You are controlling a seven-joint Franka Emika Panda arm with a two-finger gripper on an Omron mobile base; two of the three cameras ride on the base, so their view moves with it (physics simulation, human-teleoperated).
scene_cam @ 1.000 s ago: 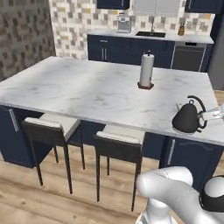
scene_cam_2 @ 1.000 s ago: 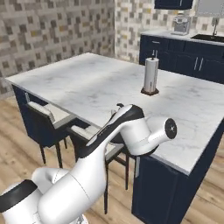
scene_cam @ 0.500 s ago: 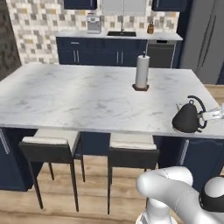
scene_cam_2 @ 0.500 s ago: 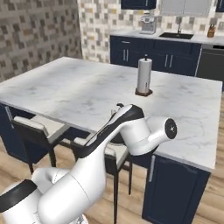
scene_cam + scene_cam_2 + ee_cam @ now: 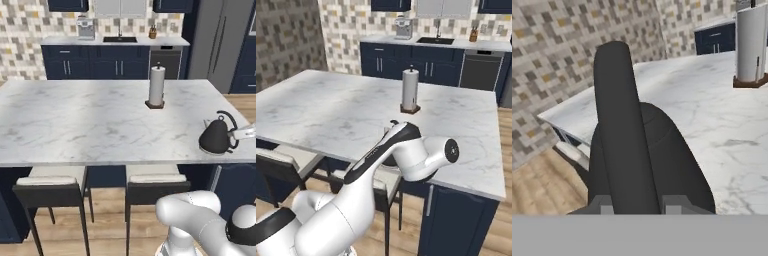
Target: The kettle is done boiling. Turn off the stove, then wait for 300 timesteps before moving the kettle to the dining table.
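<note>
Only the base has moved, turning right; 1 kettle [image 5: 216, 136] is held above the dining table [image 5: 90, 120], its handle pinched in the claw [image 5: 636, 202]. Beyond the claw stands 1 paper-towel roll [image 5: 410, 90]. Left base view adds 2 stools [image 5: 54, 186].

Glossy white rounded arm [image 5: 376, 165] links, dark grey bands at the joints, round dark-capped wrist housing.

one kettle [image 5: 216, 136], one paper-towel roll [image 5: 157, 86], two stools [image 5: 56, 186], one dining table [image 5: 80, 120]
</note>
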